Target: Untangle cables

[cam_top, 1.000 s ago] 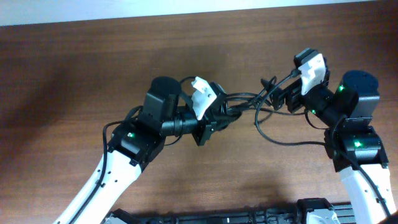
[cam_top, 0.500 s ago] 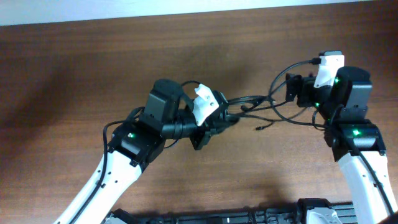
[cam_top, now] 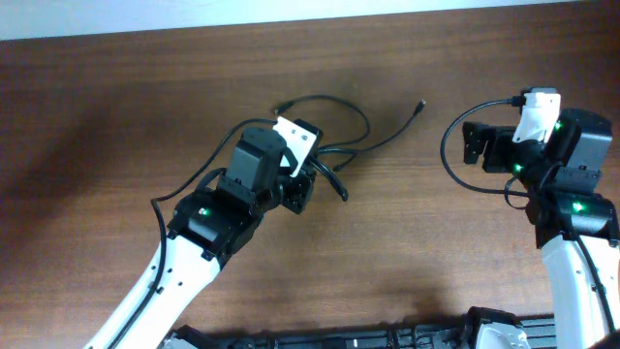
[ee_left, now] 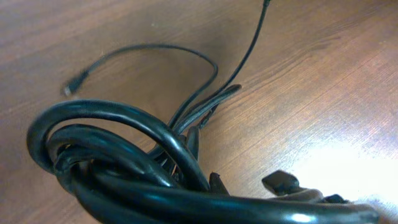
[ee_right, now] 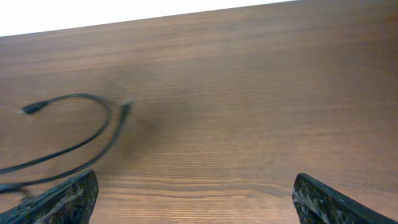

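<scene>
Gripping the cables (cam_top: 334, 126) at their bundled end, left jaws are closed; loops are spread over the middle of the table. Right jaws: spread wide, empty. One free plug end is best taken and drawn slowly rightward.

A: What is the table (cam_top: 116, 116) like?
B: Brown wood grain, smooth, with a soft sheen.
A: And the cables (ee_left: 124, 116)?
B: Black plastic-looking jackets, glossy.
A: The right gripper's fingers (ee_right: 68, 198)?
B: Black, matt, grainy.
</scene>
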Controlling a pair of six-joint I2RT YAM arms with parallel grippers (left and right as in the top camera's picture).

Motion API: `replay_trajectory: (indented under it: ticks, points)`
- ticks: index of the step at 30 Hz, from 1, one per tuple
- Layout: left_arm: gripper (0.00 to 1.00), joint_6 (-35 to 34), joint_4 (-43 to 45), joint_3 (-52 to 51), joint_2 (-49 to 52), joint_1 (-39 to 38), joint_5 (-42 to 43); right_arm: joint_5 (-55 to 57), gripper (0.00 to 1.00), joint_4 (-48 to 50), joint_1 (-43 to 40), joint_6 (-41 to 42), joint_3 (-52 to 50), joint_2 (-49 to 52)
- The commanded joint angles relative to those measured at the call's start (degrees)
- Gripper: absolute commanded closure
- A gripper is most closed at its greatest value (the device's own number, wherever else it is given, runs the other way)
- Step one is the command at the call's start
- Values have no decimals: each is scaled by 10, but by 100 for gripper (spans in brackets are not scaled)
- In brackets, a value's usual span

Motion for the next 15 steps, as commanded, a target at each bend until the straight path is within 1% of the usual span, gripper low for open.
replay_trajectory:
  ticks: [1,2,4,6,7,9,10,11,12,14,15]
  points:
    - [100,105,25,4,-17,3,66,-153,1,1,-4,-22,5,1]
    - [100,145,31,4,-17,3,101,-191,1,1,-4,-26,5,0]
    - [100,209,45,4,-18,3,155,-282,1,0,-4,-67,5,0]
    - [100,235,66,4,-20,3,160,-347,1,-1,-4,-70,5,0]
    - [100,266,77,4,-20,3,160,-373,1,-1,-4,-70,5,-1]
    - [100,365,89,4,-20,3,171,-426,1,-1,-4,-79,5,-1]
    - [100,421,89,4,-19,3,192,-451,1,0,-4,-80,5,-1]
    - [100,493,89,4,-19,3,226,-481,1,0,-4,-80,5,-1]
    - [100,546,89,4,-19,3,250,-499,1,0,-4,-80,5,-1]
    - [100,608,98,4,-19,3,263,-535,1,0,-4,-80,5,-1]
    - [100,608,105,4,-19,3,263,-548,1,0,-4,-80,5,0]
